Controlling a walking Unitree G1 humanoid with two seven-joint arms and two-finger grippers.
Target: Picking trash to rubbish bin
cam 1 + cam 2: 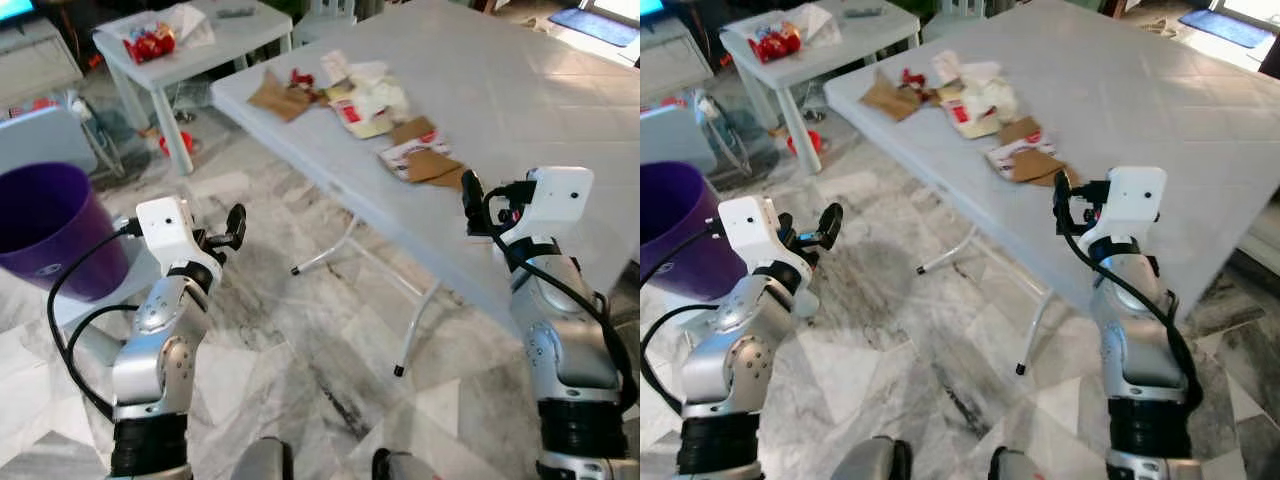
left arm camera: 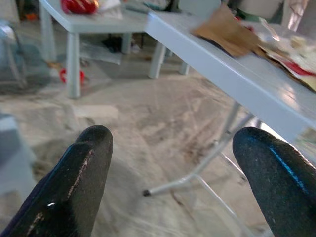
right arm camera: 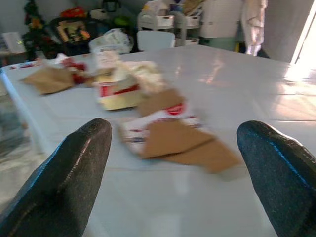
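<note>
Jaws spread wide and empty on both grippers. Right gripper [image 1: 472, 203] raised at the near edge of the white tabletop [image 1: 520, 90], just short of brown paper scraps [image 1: 432, 165] and a red-and-white wrapper [image 1: 405, 152]. More litter heaped farther along: crumpled white paper [image 1: 372, 95], another brown piece [image 1: 278, 97]. Left gripper [image 1: 232, 228] held over the marble floor [image 1: 300, 340], near the purple rubbish bin [image 1: 48, 228] at far left.
</note>
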